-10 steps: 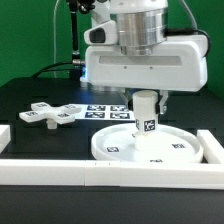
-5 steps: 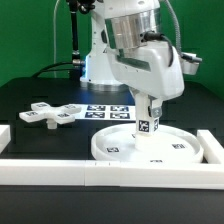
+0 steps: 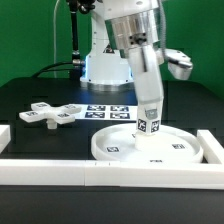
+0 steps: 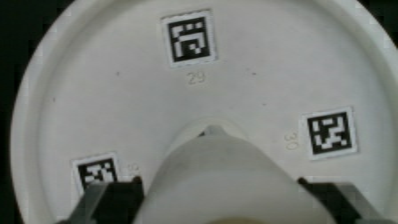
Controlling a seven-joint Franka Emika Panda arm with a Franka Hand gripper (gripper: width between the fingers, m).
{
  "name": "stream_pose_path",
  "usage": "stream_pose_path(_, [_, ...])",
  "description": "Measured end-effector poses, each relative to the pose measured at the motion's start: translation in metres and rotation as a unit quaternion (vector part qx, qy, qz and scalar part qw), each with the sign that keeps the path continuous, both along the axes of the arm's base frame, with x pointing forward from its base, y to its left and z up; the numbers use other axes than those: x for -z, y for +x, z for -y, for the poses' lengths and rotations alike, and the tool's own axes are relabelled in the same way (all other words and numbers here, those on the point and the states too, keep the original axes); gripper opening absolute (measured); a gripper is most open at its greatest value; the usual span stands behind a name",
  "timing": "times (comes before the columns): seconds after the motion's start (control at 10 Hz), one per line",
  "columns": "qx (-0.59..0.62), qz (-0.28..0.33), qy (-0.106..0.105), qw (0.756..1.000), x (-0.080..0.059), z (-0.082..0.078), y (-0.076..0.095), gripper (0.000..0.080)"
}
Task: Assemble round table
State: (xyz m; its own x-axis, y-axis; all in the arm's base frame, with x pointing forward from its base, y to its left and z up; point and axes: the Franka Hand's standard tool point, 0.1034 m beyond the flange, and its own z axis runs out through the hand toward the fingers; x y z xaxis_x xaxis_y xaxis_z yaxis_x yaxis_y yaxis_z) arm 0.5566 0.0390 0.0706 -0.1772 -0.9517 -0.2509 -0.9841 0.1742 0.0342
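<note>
Okay, gripper (image 3: pixel 150 112) is clamped on the leg (image 3: pixel 150 128) from above, with the arm coming down steeply over the scene. In the wrist view the gripper (image 4: pixel 222 198) has a dark finger (image 4: pixel 107 195) tight against each side of the leg (image 4: pixel 222 165) and no gap showing, so it reads as a grasp.

The leg is upright, tag facing the exterior camera, and its lower end sits on the disc (image 3: pixel 120 137) at about the middle. Whether it is seated in a socket cannot be told; the joint is hidden.

The disc lies flat on the black table (image 3: pixel 40 140), rim up, just behind the front bar (image 3: pixel 90 172) and close to the bar on the exterior view's right (image 3: pixel 212 147). In the wrist view the disc (image 4: pixel 125 90) fills the frame, and three square tags show on its floor: one far from the leg (image 4: pixel 189 38) and two nearer, on either side (image 4: pixel 329 132) (image 4: pixel 98 172).

The foot (image 3: pixel 50 114) stands on its short peg on the table toward the exterior view's left, well apart from the disc, tags up and untouched.

The marker board (image 3: pixel 108 110) lies between foot and disc, partly behind the leg. A short bar end (image 3: pixel 4 137) shows at the exterior view's left edge.
</note>
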Motion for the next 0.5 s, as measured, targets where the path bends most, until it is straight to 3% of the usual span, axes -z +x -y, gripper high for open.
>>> stream_pose_path(0.3, [0.066,-0.014,0.006,0.998,0.0004,0.0010,0.0005,0.0412])
stream_pose_path(0.5, [0.040,-0.007,0.008,0.999,0.0006,0.0000,0.0002,0.0600])
